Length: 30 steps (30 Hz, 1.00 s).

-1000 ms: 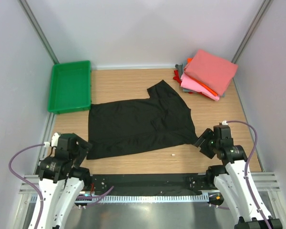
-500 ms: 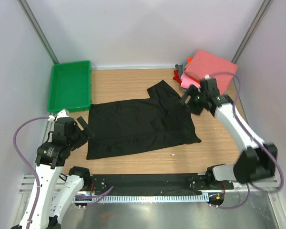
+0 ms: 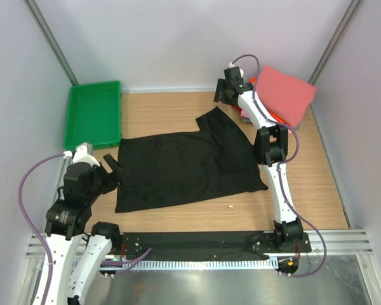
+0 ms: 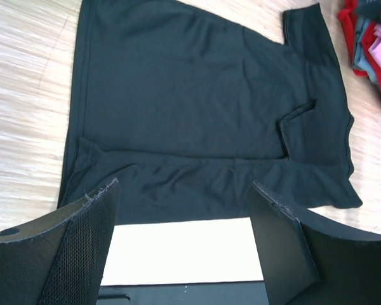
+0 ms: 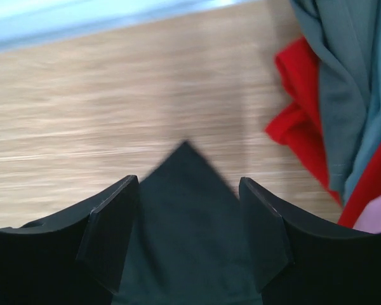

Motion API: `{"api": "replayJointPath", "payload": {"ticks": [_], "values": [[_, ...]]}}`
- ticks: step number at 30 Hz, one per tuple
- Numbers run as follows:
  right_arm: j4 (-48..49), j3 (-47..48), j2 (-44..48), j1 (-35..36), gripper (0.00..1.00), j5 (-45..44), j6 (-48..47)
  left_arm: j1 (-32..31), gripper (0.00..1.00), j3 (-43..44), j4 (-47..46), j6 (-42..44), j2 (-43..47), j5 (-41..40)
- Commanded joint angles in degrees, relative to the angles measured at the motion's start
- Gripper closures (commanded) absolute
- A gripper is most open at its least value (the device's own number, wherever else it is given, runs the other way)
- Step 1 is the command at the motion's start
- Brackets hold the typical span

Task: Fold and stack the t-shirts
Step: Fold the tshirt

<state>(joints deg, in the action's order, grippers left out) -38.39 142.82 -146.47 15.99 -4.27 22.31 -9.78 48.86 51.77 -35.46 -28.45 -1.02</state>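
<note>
- Carrying everything is the pale wooden tabletop (image 3: 178, 114), which is sitting inside plain white walls.
- The plain black cotton t-shirt (image 3: 178, 168) is lying flat in the middle, hem towards the left arm and one sleeve poking out at the far side. It is partly doubled along its near edge, so I judge the folding is under way (not finished).
- The green plastic tray (image 3: 94, 85) is sitting in the far left corner, apart from the cloth.
- The stack of folded shirts, salmon-pink on top (image 3: 282, 95) over red, pink and grey, is resting in the far right corner, likely kept there as the pile to add to.
- The right arm is stretching fully across the table. The right gripper (image 5: 187, 184) is hovering just over the sleeve's pointed corner with its jaws spread and nothing between them, probably lining up a pinch.
- The left arm is staying bent, with its gripper held well above the table. The left gripper (image 4: 184, 190) is hanging near the hem's near corner, jaws wide apart and empty.
- A small white speck (image 3: 230, 206) is lying on bare wood near the shirt's near edge.
</note>
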Motion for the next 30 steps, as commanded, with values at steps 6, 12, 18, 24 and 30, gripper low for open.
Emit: {"api": "replayJointPath", "payload": {"ticks": [6,12,18,24,30], "values": [[8.2,5.5,-5.2,1.1,0.31,-10.1,-6.7,4.0,0.19,-0.2,-3.9,1.5,0.1,2.4],[10.3,3.1,-6.9,2.9,0.30,-9.7,-6.8,4.4,0.19,-0.3,-3.9,1.6,0.1,2.3],[9.7,2.4,-9.6,3.8,0.31,-9.2,-6.0,4.4,0.19,-0.3,-3.8,1.4,0.1,2.5],[9.2,0.1,-9.7,4.3,0.48,-9.3,-5.4,4.4,0.19,-0.4,-3.6,1.4,0.1,2.0],[9.7,-2.9,-8.8,4.2,0.91,-9.7,-5.3,4.4,0.19,-0.3,-3.4,1.2,-0.1,1.7]]}}
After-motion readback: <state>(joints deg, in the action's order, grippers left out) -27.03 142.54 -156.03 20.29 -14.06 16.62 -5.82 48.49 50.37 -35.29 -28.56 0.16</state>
